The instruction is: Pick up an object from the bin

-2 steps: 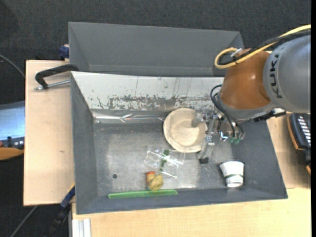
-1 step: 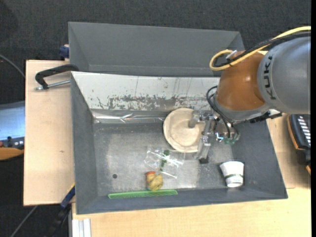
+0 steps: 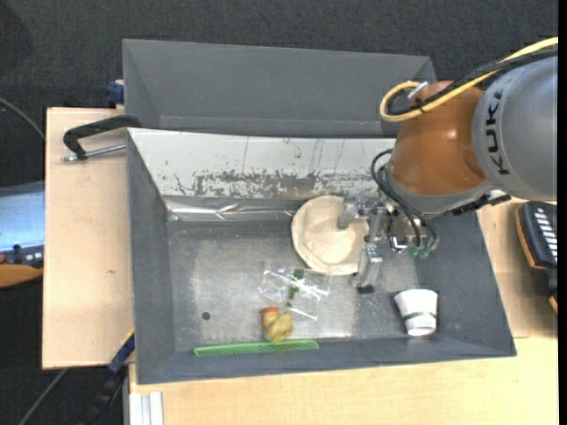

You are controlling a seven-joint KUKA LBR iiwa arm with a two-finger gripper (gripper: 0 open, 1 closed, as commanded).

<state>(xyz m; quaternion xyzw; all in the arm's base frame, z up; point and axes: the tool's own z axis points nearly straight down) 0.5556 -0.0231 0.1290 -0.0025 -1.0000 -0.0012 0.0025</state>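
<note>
Since the gripper (image 3: 366, 268) sits just at the right rim of the cream bowl (image 3: 321, 233), centre-right of frame, I'd say it's the approach step. Can't tell if it's open or closed. Next: straddle that rim, then squeeze.

This looks like a robotics lab: a grey industrial arm lettered KUKA (image 3: 529, 127), its wrist under a glossy orange cover (image 3: 434, 153) with a looped yellow cable (image 3: 396, 96), hangs over a grey sheet-metal bin (image 3: 149, 264) set in a light wooden table above dark carpeted floor (image 3: 266, 7).
</note>
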